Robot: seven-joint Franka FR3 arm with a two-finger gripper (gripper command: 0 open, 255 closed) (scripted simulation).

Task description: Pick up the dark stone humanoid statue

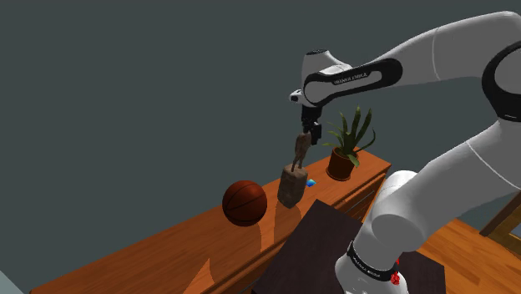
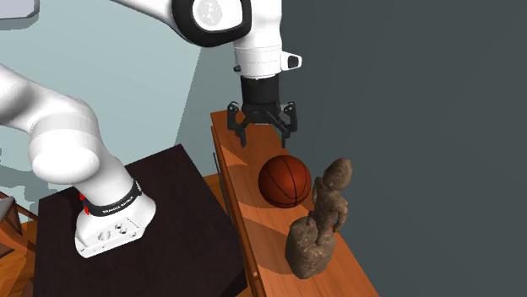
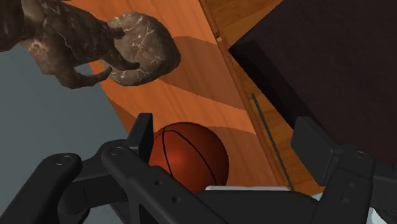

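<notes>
**Op:** What step am I on?

**Helper:** You're on the reach-in step. The gripper (image 2: 263,135) is wide open w/ nothing in it. It hangs above the desk (image 1: 150,259), not down on anything yet. The statue (image 2: 325,211) is not picked up. It stands upright on its lumpy base, closer to the desk's back edge than the front one.

**Op:** What next?

**Helper:** I think you need to line up first. In the wrist view the ball (image 3: 188,153) sits btwn the fingers, and the statue is off to one side. Slide over till the statue's thin body is btwn the fingers. Then go down and squeeze.

**Op:** How much room do I have?

**Helper:** Lots of room up top, so come straight down. The wall (image 1: 125,83) runs right along the back edge, so don't swing a finger that way. The ball is near the statue on one side along the desk, and it might roll if you bump it. The plant (image 1: 349,142) is further off, by the desk's end. A small blue thing (image 1: 311,182) lies just beside the statue's base. The front edge faces the stand (image 2: 169,194).
</notes>
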